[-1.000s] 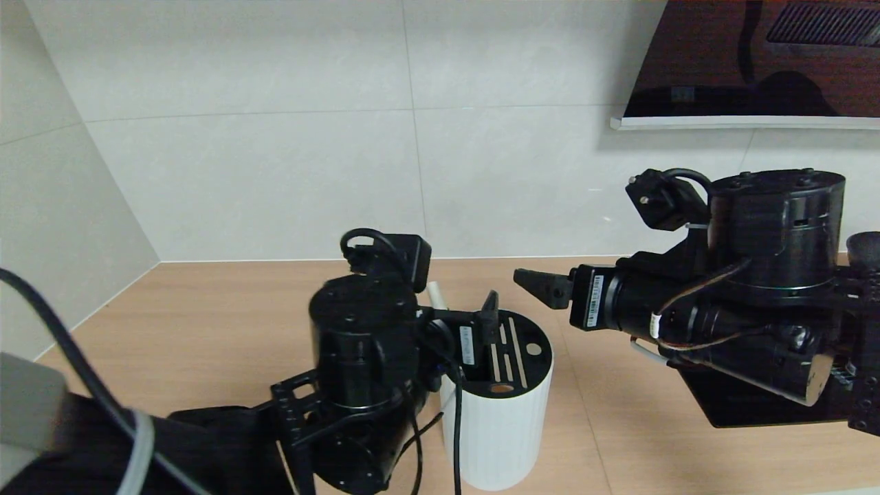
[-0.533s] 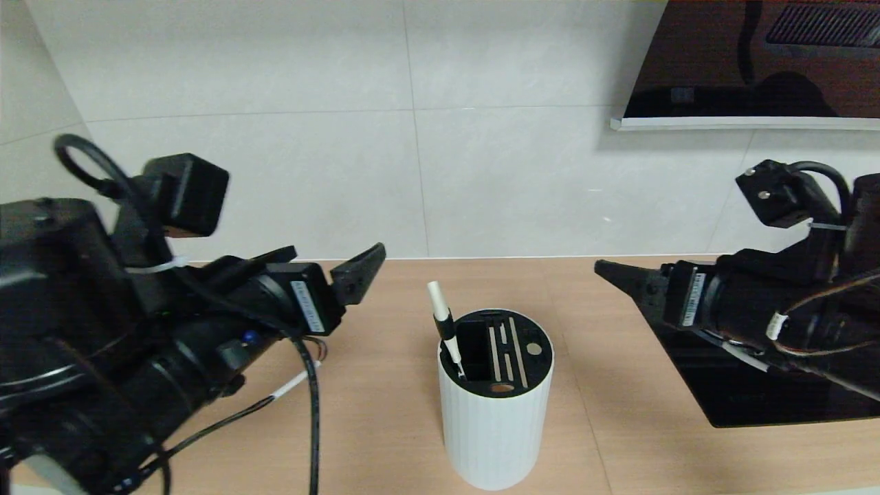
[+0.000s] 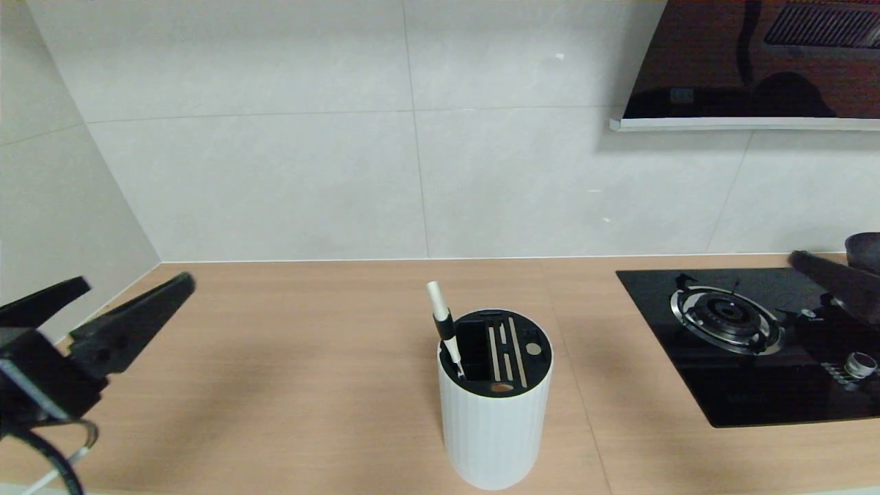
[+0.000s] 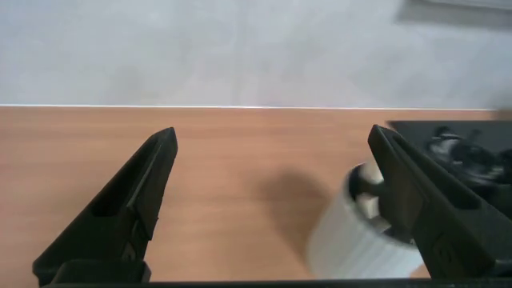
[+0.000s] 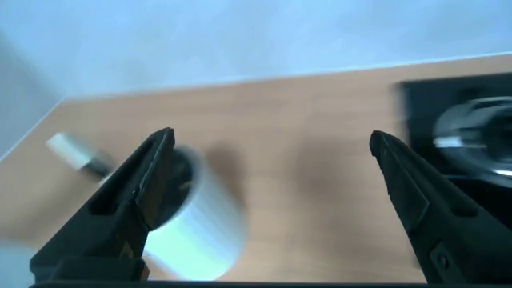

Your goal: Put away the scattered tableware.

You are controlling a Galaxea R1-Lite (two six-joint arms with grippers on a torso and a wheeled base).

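Centrally, in the head view, a white ribbed holder (image 3: 495, 426) stands near the front edge of the tabletop (image 3: 309, 357), about midway along it. One utensil (image 3: 440, 320), white-handled with a black band, sits in the holder's widest slot and leans toward the left end. The left gripper (image 3: 137, 280) hangs over the tabletop's left end, jaws spread and empty. A black hob (image 3: 729, 385) is set into the right end; pale markings beside its knob (image 3: 857, 364) are too small to read.

Left wrist view: jaws wide apart, nothing between them. The holder (image 4: 344, 232) shows blurred, partly behind one jaw, with the hob (image 4: 456, 148) beyond.

Right wrist view: the right gripper (image 5: 272, 140) has its jaws wide apart and empty. The holder (image 5: 204, 216) and the utensil's handle (image 5: 76, 152) show blurred, well apart from the hob's burner (image 5: 472, 140).
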